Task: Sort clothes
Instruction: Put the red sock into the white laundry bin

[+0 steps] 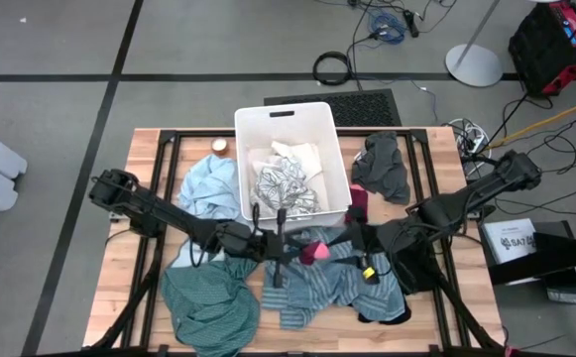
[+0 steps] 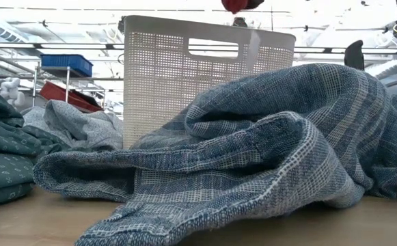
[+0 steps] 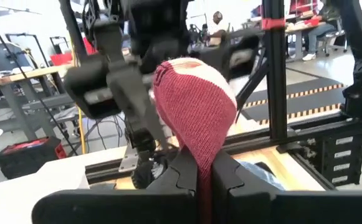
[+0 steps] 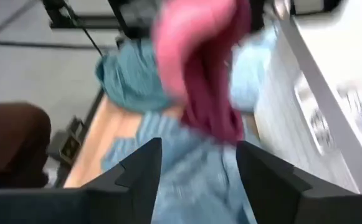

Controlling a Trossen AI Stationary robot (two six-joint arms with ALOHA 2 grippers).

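The maroon piece (image 3: 196, 118) is clamped tight in the left pincer (image 3: 204, 177), hanging up above the blue-grey striped garment (image 1: 317, 283) on the tabletop (image 1: 134, 228). The right pincer (image 4: 199, 165) is spread apart just beside it, gripping nothing. The white bin (image 1: 288, 119) is seen just beyond both pincers, with white and patterned pieces in it.

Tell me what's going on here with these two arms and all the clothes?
The robot is sorting laundry on a wooden table. The left gripper has its fingers shut on a maroon piece, held up just in front of the white bin. The right gripper faces it with its fingers apart, the maroon piece hanging just beyond them. The bin already holds white and grey patterned pieces, while teal, light blue, striped and dark grey clothes lie around it.
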